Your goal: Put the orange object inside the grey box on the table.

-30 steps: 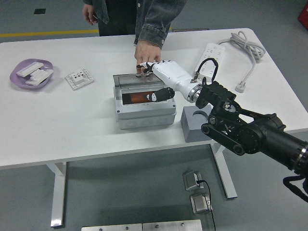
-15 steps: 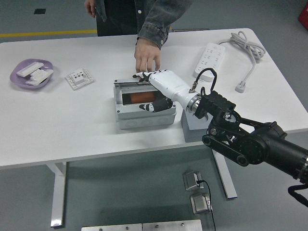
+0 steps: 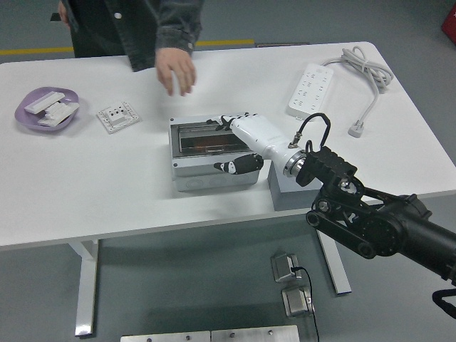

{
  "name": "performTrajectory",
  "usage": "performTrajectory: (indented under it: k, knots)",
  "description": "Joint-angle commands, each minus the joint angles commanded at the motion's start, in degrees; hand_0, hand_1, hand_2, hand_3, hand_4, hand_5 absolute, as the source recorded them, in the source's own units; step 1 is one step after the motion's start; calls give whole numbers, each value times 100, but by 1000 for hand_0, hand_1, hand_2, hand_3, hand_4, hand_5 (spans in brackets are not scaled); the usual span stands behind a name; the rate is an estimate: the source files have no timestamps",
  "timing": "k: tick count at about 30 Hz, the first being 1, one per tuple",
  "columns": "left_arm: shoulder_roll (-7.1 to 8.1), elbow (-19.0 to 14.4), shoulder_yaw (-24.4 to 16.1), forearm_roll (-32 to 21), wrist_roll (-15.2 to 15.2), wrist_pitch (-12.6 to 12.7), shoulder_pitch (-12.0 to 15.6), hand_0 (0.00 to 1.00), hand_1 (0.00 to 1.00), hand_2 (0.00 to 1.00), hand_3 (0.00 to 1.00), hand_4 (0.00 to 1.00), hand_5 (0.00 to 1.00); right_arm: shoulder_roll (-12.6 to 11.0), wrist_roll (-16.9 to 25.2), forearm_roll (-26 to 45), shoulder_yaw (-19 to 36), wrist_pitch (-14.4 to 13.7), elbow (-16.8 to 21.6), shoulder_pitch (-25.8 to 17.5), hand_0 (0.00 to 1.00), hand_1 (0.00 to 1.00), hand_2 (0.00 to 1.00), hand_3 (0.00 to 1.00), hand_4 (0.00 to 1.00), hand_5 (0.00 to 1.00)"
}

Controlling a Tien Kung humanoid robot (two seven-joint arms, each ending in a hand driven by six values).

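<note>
The grey box [image 3: 187,172] stands mid-table with its clear lid closed. A dull strip of the orange object [image 3: 207,147] shows low inside it, lying in the dark interior. My right hand [image 3: 226,144], white with dark fingertips, hovers over the box's right end. Its fingers [image 3: 226,121] reach the far rim and the thumb [image 3: 232,167] hangs by the front wall, spread and holding nothing. A person's hand [image 3: 176,70] is raised above the table beyond the box, apart from it. My left hand is out of view.
A grey block [image 3: 288,191] sits against the box's right side under my wrist. A white power strip [image 3: 309,89] and its cable [image 3: 367,70] lie at the far right. A purple dish [image 3: 45,108] and a white switch plate [image 3: 117,116] are at the far left.
The person's hand left the box's far rim and drew back up and left. My right hand shifted slightly toward me over the box, and the orange object is now less visible under the closed lid.
</note>
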Motion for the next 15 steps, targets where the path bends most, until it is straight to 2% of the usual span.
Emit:
performTrajectory:
  k: [4, 8, 11, 15]
  knots:
    - [4, 0, 17, -36, 9, 5, 30, 623, 561, 521, 606, 550, 125, -118, -66, -242, 520, 44, 315, -396, 690, 684, 743, 866, 841, 307]
    - [-7, 0, 65, -113, 32, 8, 102, 623, 561, 521, 605, 550, 125, -193, -131, -521, 1210, 95, 792, -902, 690, 683, 743, 866, 840, 308]
    - [-11, 0, 126, -217, 28, 11, 154, 623, 561, 521, 605, 550, 125, -179, -168, -703, 1742, 135, 1167, -1294, 690, 683, 743, 866, 840, 308]
    - [-5, 0, 199, -317, 25, 7, 212, 623, 561, 521, 606, 550, 125, -49, -122, -797, 2514, 81, 1683, -1856, 689, 680, 738, 860, 841, 312]
